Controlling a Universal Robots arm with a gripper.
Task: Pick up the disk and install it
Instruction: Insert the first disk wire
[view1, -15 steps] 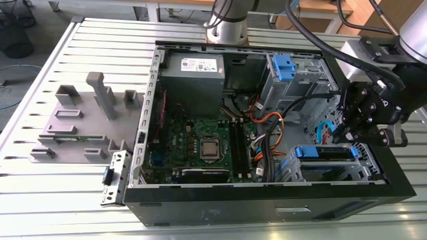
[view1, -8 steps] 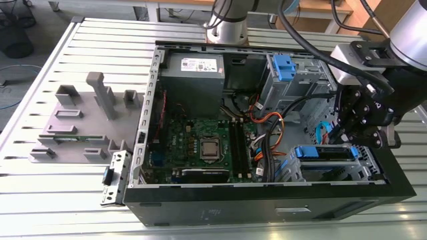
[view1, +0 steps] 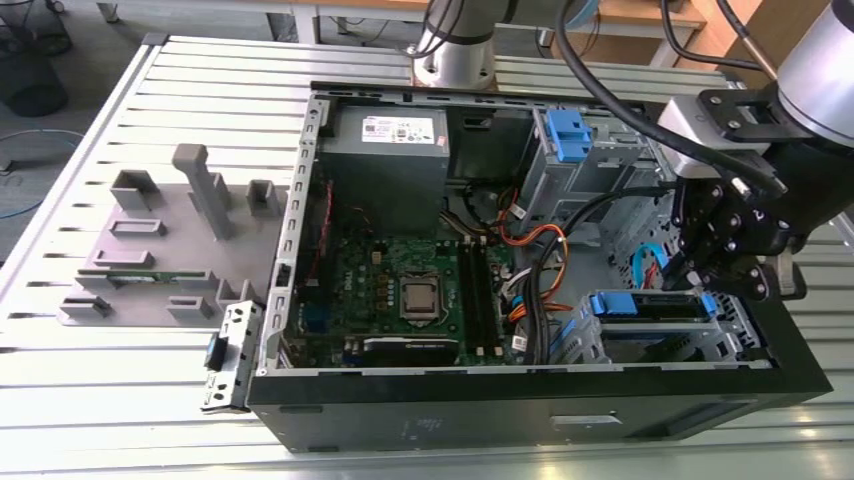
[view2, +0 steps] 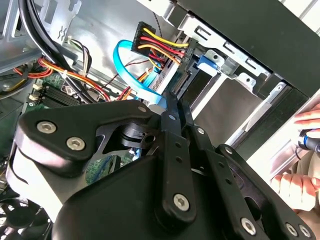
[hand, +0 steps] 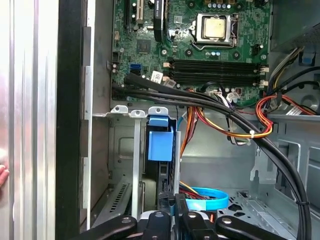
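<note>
- The disk (view1: 650, 305) sits on edge in the drive bay (view1: 727, 330) at the case's (view1: 534, 405) four o'clock corner.
- The gripper (view1: 697, 287) hangs at the disk's three o'clock end, its fingers (view2: 172, 117) pressed together on that edge.
- The disk looks rigid, fairly heavy and shock-sensitive; its blue rails seem the safest hold.

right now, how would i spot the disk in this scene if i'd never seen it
Start at the open black computer case on the slatted metal table. Go to its drive cage at the exterior view's right, under the black gripper. The disk sits there with blue plastic rails, unlike the larger grey power-supply box, which has a white sticker.
</note>
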